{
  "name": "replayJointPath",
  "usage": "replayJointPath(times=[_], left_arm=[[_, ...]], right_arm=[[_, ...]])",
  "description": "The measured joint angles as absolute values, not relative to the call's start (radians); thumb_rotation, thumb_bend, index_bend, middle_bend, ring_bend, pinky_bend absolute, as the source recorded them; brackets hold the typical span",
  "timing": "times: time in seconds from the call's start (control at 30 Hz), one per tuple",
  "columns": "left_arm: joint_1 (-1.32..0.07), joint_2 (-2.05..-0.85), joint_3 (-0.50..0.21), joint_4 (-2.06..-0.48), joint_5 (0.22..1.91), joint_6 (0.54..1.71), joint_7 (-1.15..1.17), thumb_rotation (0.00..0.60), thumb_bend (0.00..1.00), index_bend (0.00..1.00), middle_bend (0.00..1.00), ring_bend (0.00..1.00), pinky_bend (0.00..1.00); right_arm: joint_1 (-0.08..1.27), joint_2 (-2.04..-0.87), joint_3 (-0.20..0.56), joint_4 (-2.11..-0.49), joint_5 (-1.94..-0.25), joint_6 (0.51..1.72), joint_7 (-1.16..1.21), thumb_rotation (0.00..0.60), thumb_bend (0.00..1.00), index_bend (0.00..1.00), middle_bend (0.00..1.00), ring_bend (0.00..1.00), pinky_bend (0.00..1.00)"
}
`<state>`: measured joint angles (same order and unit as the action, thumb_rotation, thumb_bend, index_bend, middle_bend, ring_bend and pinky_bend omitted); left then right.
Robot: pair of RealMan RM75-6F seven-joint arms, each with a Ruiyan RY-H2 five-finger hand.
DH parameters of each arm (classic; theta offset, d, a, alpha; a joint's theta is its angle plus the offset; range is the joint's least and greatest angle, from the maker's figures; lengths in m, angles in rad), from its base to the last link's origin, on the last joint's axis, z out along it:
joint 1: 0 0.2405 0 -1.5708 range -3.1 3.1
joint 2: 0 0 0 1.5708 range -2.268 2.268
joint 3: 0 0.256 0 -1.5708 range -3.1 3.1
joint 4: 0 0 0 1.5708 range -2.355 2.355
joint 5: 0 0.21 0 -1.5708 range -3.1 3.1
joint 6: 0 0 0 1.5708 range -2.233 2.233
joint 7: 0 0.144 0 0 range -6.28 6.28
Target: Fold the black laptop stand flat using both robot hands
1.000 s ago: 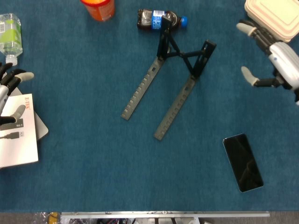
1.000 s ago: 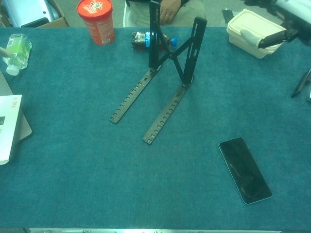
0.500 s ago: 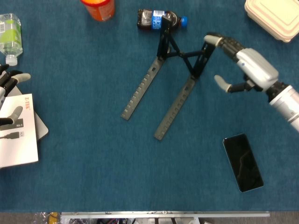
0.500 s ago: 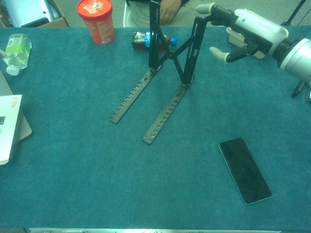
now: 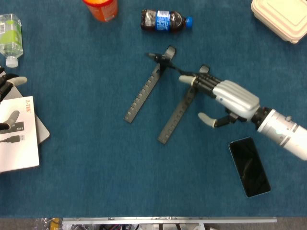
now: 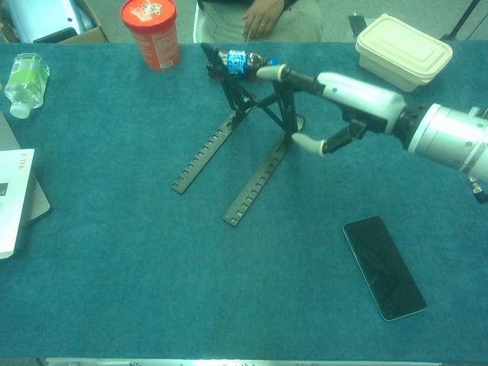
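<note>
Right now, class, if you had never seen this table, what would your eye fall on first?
Mid-table, the black laptop stand lies half collapsed, and the white right hand presses its fingers onto the right-side upright. A dark phone lies near the front right. An orange tub and a cola bottle sit along the far edge.

Your right robot hand (image 5: 225, 98) lies over the right upright of the black laptop stand (image 5: 158, 96), fingers stretched along it and the thumb spread apart below. Your left robot hand (image 5: 5, 88) sits at the left edge of the tabletop (image 5: 86, 158), above a white booklet (image 5: 18, 136). A cola bottle (image 5: 164, 20) lies behind the stand, and a dark phone (image 5: 249, 166) lies near the right forearm.
</note>
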<state>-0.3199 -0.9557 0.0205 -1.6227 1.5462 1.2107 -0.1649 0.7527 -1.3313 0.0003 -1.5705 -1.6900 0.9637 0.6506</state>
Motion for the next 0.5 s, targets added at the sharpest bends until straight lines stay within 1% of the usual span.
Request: replayJointPath(times=[0.27,0.5], left_arm=[[-0.312,-0.950,0.022,-1.615,1.552,1.223,-0.180,0.600,0.36,0.19,0.17,0.06,0.03],[-0.314,-0.950,0.021,-1.615,1.559,1.223,-0.181,0.600,0.36,0.18,0.17,0.06,0.03]], right_arm=[[0.755,-1.307,-0.019,-1.629,-1.737,1.015,0.641,0.600,0.42,0.00,0.00,0.00,0.00],[0.752,-1.278,-0.036,-1.654,-1.742,1.028,0.623,0.600,0.42,0.00,0.00,0.00,0.00]])
